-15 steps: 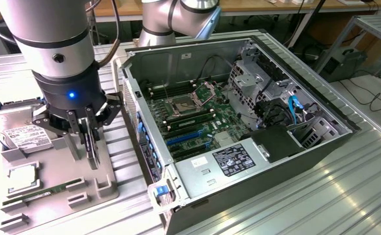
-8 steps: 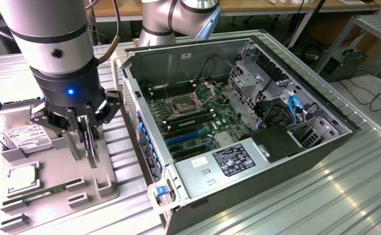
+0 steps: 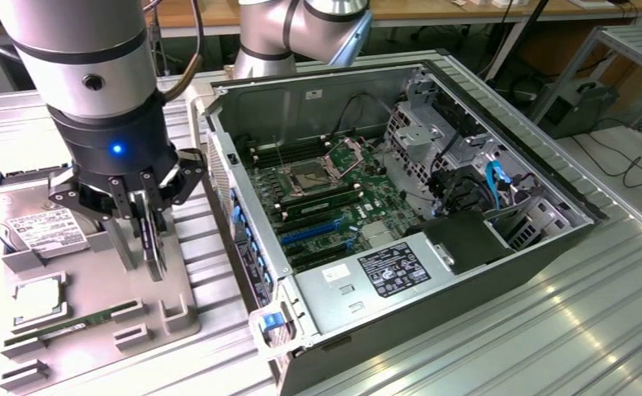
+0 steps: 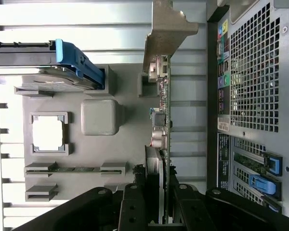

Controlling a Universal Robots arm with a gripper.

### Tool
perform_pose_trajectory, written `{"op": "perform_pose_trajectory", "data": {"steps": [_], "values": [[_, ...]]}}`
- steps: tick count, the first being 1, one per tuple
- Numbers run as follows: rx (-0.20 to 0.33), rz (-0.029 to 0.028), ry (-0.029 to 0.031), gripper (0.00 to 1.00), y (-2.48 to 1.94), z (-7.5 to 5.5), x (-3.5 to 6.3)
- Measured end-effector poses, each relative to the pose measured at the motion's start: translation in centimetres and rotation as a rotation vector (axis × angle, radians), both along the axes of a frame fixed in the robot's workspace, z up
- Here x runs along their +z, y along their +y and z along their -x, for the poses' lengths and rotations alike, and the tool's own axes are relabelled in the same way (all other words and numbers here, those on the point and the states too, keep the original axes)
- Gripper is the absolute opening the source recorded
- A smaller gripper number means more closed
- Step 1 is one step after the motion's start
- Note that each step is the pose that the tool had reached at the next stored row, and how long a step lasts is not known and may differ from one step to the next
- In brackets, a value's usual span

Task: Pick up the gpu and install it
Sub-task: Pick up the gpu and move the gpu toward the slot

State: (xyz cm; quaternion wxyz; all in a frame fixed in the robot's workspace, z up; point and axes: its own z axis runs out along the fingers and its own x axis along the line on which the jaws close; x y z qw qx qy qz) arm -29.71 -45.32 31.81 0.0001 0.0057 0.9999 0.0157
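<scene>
My gripper is shut on the gpu, a thin card held on edge, pointing down over the grey parts tray to the exterior view's left of the computer case. In the wrist view the gpu runs edge-on away from my gripper, with its pale metal bracket at the far end and its green board edge and connectors showing. The open computer case lies on its side, its motherboard and blue expansion slots exposed.
On the tray sit a hard drive with a white label, a square CPU and a narrow RAM stick. The case's perforated rear wall stands close beside the card. A second robot arm's base rises behind the case.
</scene>
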Motion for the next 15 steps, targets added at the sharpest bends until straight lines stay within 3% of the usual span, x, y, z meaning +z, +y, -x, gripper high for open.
{"op": "perform_pose_trajectory", "data": {"steps": [8,9,13,15], "values": [[0.000,0.0041,-0.0002,0.27,0.00,0.00,0.52],[0.000,0.0066,-0.0004,0.27,0.01,0.00,0.55],[0.000,0.0278,-0.0001,0.27,0.00,0.00,0.68],[0.000,0.0311,-0.0001,0.27,-0.01,0.00,0.78]]}}
